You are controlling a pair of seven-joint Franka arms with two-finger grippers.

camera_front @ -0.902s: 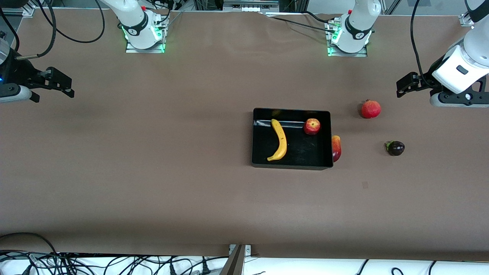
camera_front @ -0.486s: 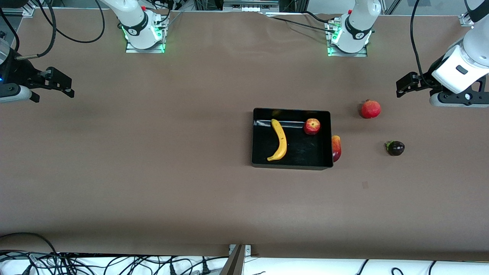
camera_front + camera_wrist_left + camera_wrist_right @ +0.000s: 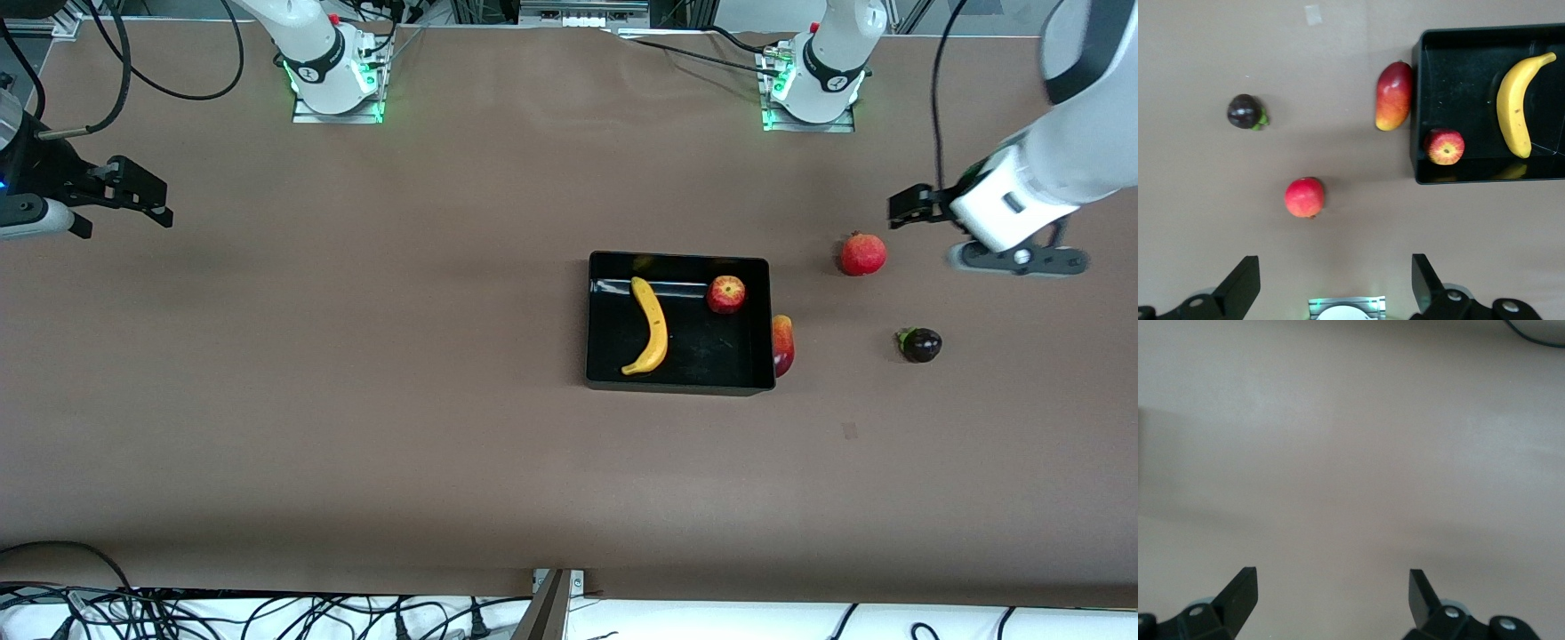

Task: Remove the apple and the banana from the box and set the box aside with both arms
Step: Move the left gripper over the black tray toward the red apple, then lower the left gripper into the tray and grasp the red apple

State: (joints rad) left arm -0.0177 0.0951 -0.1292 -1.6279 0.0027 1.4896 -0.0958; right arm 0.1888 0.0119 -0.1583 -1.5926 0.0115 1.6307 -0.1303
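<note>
Inside the black tray (image 3: 605, 373) lie the banana (image 3: 651, 325) and the apple (image 3: 726, 294); the mango (image 3: 782, 345) touches its outer wall. Toward my left arm's end sit the pomegranate (image 3: 863, 254) and purple fruit (image 3: 921, 345). My left gripper (image 3: 1331, 283) hovers wide near the pomegranate; my right gripper (image 3: 1331, 592) waits, wide, over bare table.

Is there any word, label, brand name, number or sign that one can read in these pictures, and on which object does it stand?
None can be read.
The tray, banana, apple, mango, pomegranate and dark purple fruit carry no print.
Each arm base has a small round mark on a black band, too small to read.
The left gripper and right gripper show no writing.
</note>
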